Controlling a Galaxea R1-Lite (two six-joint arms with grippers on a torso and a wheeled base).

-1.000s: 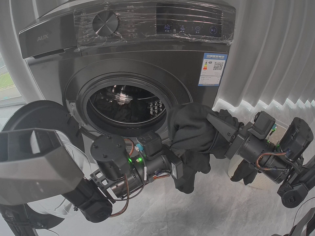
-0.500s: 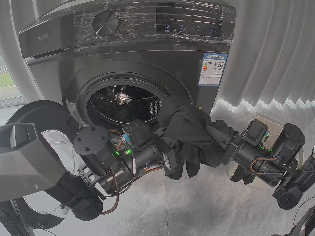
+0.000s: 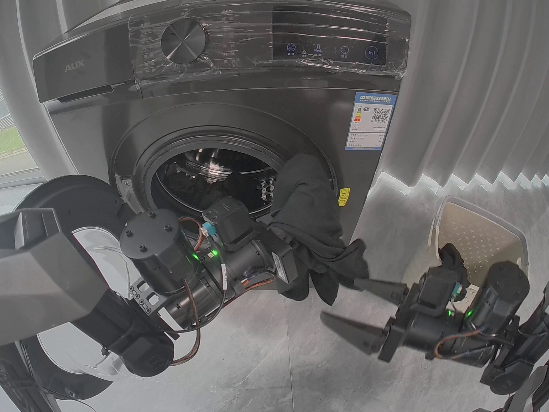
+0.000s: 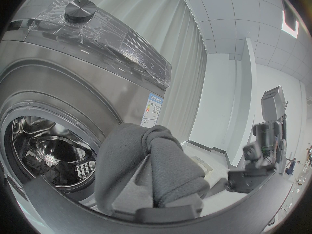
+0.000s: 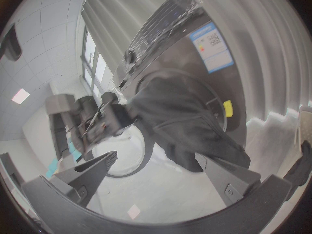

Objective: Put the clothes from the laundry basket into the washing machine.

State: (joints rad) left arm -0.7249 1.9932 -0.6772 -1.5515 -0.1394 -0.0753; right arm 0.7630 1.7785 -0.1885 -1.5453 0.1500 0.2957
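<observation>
Right gripper lets go and drops away from the bundle, toward the near side, its jaws now spread wide and empty above the floor. Left gripper has carried on alone, clamped on the dark garment and lifting it against the right edge of the drum opening. The garment runs up and down there, its top bunched at the rim and its tail hanging in front of the washing machine, not yet inside. The opening lies up and to the left of that grip, so the left arm looks best placed to push it in. Dark clothes already sit in the drum, and another dark piece drapes at the basket's near rim.
</observation>
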